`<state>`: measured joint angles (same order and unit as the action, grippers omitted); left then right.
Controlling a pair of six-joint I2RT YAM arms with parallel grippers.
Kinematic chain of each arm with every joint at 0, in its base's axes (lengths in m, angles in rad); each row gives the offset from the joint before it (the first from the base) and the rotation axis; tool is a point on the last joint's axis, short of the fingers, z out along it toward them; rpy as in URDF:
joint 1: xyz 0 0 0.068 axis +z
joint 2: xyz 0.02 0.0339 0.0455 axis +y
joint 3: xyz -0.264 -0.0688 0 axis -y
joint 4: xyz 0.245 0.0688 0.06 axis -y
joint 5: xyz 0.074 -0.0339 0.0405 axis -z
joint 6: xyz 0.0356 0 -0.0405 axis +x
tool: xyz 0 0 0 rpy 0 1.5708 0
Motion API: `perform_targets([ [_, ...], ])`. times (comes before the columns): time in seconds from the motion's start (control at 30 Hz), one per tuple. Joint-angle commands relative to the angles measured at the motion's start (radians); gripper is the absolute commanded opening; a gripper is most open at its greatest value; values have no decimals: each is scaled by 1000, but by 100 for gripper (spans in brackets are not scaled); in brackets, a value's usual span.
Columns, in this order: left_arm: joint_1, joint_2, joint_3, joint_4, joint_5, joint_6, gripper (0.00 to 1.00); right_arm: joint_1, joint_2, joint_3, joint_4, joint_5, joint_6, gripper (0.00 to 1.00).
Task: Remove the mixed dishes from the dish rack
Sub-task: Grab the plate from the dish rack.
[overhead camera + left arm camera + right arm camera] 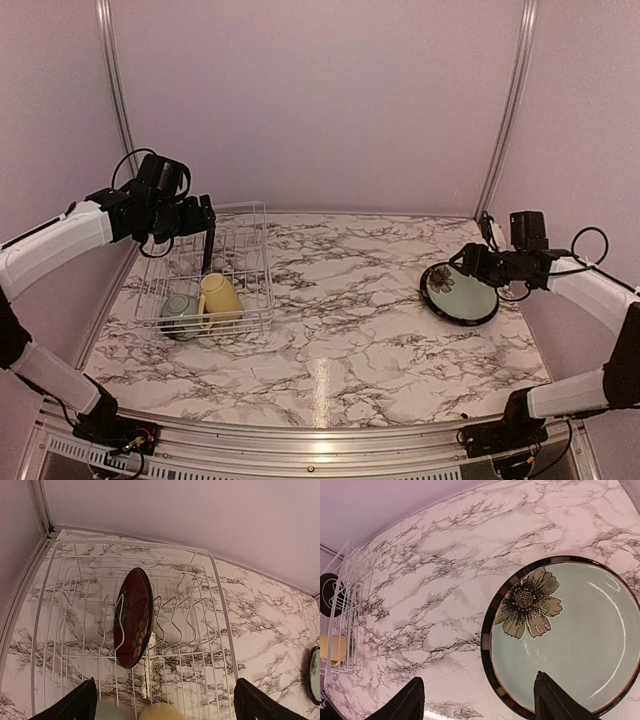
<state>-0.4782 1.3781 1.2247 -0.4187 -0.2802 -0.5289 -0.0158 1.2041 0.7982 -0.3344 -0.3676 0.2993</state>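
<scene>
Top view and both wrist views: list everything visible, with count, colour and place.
dish rack: one, white wire, left side of the table
red plate: one, dark red pattern, dark rim, upright in a rack slot
mug: one, pale yellow, near end of the rack
bowl: one, pale green, in the rack, left of the mug
flower plate: one, pale blue-green, dark rim, lying on the table at the right; anything beneath it cannot be told
table: one, white marble with dark veins
walls: pale lilac, around the table
left gripper: one, black, open, above the rack
right gripper: one, black, open, over the flower plate's edge
</scene>
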Motion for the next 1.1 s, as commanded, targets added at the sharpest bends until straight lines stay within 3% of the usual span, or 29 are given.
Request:
perform_targets([
  [0.0,23,122,103,-90,3,52,94,105,-22,39,-25,11,-4,71],
  [0.17,28,283,228,-132,-52,103,91,209,-4,22,32,1,12,71],
  [0.43,38,485,395,-201,-131,155,82,247,6,22,45,-5,24,70],
  [0.73,79,565,387,-183,-42,141,69,247,-17,0,31,11,17,70],
  [1.07,78,593,377,-173,-73,175,47,249,-3,43,30,-14,22,70],
])
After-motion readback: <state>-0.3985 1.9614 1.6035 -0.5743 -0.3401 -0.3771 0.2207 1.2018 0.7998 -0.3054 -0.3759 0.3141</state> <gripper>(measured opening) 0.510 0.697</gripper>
